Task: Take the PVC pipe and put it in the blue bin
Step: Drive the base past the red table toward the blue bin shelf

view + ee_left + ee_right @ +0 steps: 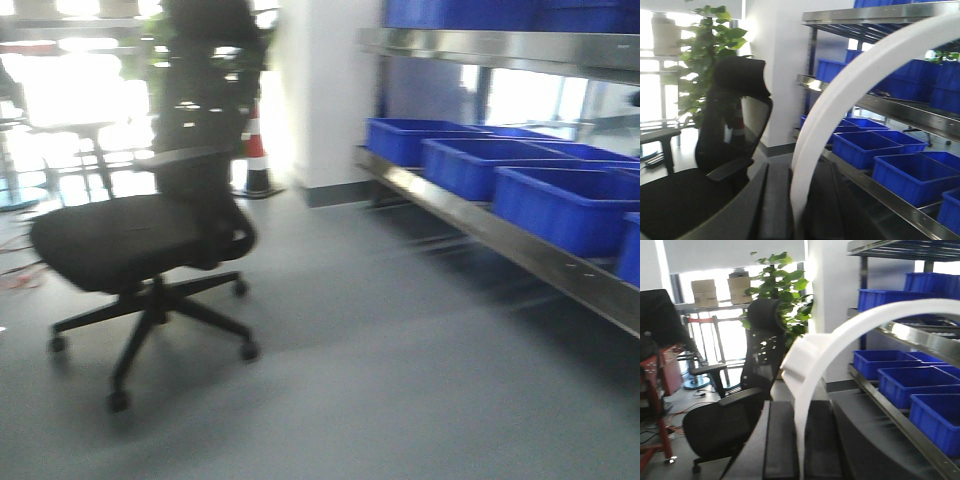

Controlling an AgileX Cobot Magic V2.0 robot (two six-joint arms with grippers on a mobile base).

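Fingers [777,205] of left gripper [796,170], left wrist view: closed on nothing, curved white robot part [840,95] arcing up-right. Right wrist view: right gripper [800,410] likewise closed on nothing. Front view, blurred: blue bins [560,205] on shelf [480,237], office chair [130,235] nearby.

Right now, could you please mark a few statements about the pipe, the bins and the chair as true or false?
The left gripper grips a curved white pipe. False: it holds nothing.
The bins are red. False: they are blue.
A black office chair stands on the floor. True.
The pipe already lies in a bin. False: no pipe is seen in a bin.
A leafy plant stands behind the chair. True.
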